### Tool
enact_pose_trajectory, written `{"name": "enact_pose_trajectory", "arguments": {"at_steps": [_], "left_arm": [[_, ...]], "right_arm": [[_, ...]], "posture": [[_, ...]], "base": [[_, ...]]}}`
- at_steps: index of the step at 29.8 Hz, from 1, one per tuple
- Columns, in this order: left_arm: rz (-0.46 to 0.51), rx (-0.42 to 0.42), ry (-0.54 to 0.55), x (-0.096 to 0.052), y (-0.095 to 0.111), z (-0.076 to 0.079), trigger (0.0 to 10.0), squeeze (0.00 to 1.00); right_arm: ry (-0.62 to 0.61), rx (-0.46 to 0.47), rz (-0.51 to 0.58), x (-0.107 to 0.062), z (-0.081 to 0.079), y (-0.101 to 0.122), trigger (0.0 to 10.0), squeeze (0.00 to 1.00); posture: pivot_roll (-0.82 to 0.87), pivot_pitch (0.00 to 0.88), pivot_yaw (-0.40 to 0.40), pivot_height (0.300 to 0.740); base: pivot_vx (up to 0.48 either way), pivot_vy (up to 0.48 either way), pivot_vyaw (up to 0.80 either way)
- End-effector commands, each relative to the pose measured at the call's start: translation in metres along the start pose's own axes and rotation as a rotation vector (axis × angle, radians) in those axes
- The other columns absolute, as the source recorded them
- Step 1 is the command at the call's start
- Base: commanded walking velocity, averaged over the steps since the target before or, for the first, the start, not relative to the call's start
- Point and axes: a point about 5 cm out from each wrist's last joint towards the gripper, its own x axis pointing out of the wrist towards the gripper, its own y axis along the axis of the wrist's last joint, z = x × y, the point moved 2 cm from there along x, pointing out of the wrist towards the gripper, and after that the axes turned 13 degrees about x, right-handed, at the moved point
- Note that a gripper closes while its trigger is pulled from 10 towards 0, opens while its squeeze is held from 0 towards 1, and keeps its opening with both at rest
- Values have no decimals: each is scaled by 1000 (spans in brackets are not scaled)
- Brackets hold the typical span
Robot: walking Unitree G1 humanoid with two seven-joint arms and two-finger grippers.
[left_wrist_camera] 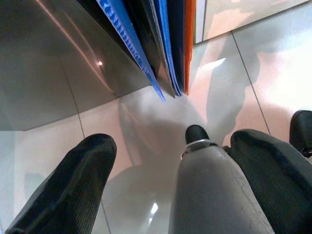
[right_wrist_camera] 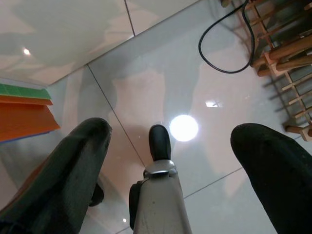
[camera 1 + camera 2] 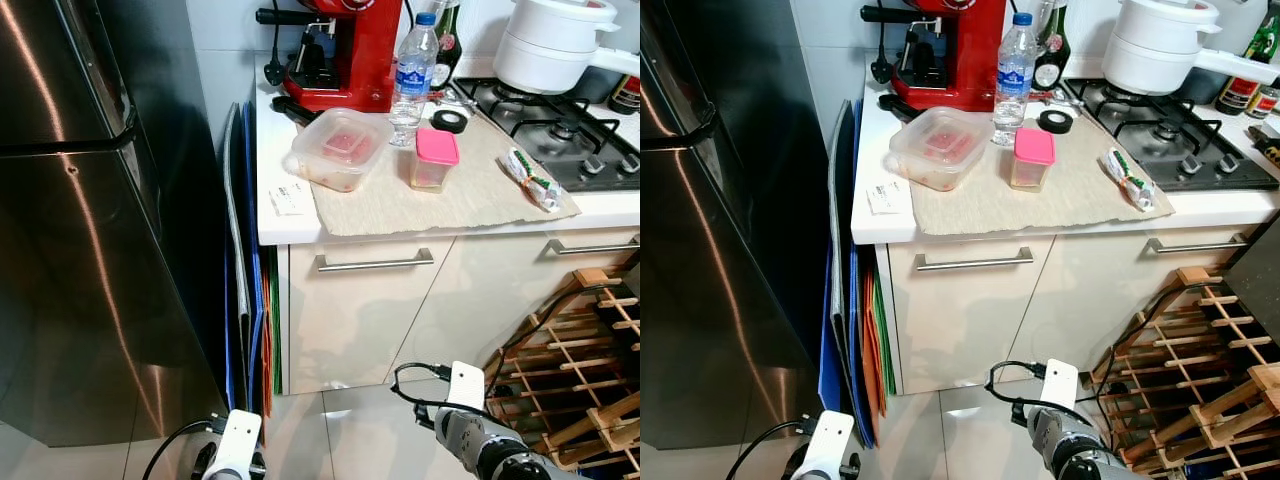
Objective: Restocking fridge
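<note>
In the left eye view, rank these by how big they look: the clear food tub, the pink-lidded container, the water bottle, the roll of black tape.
1. clear food tub
2. water bottle, taller but much narrower; it stands farther back, so its true size against the tub is unsure
3. pink-lidded container
4. roll of black tape, clearly the smallest

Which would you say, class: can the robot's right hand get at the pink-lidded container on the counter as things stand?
Probably not yet. The right hand hangs low, open over the floor tiles, while the pink-lidded container sits up on the counter. Nothing blocks it; the arm must simply lift.
</note>
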Motion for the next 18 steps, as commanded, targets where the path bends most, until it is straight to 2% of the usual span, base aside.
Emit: {"name": "enact_pose_trajectory", "arguments": {"at_steps": [1,11,18], "left_arm": [[130,-246,-210,10,129,-29,10000,0],[129,-229,-211,11,126,-28,10000,0],[142,-174,-214,10,128,-28,10000,0]], "right_arm": [[-3,12,4,0,1,1,10000,0],[-5,17,9,0,1,2,10000,0],[-3,28,10,0,1,1,10000,0]], "posture": [[100,0,-25,740],[85,0,-22,740],[72,0,-3,740]], "base": [[0,0,0],[0,0,0],[0,0,0]]}}
